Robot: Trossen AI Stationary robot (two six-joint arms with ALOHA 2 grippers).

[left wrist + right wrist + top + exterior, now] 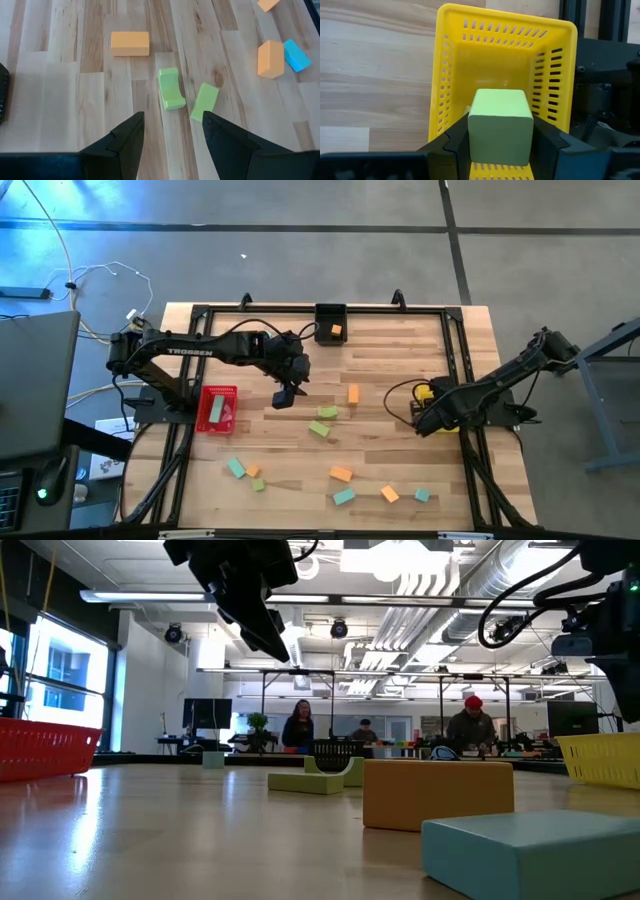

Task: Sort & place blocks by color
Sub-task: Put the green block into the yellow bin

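R gripper (500, 145) holds a yellow-green block (500, 125) btwn its fingers, right over the yellow bin (451, 65). L gripper (172, 135) part open, empty, two green blocks (171, 89) just ahead on table (65, 100).

Far edge, middle: a bin (330, 321) is set there, one block (336, 330) inside it.
Left edge: a second bin (217, 408) is placed there, a block (217, 411) in it.
Right edge: a third bin (470, 65) is set there; a block (499, 131) is held over it between the right gripper (500, 150) fingers.
Tabletop middle: three blocks (170, 89) are grouped below the left gripper (172, 132).
Near edge: remaining blocks (342, 474) are scattered along it.
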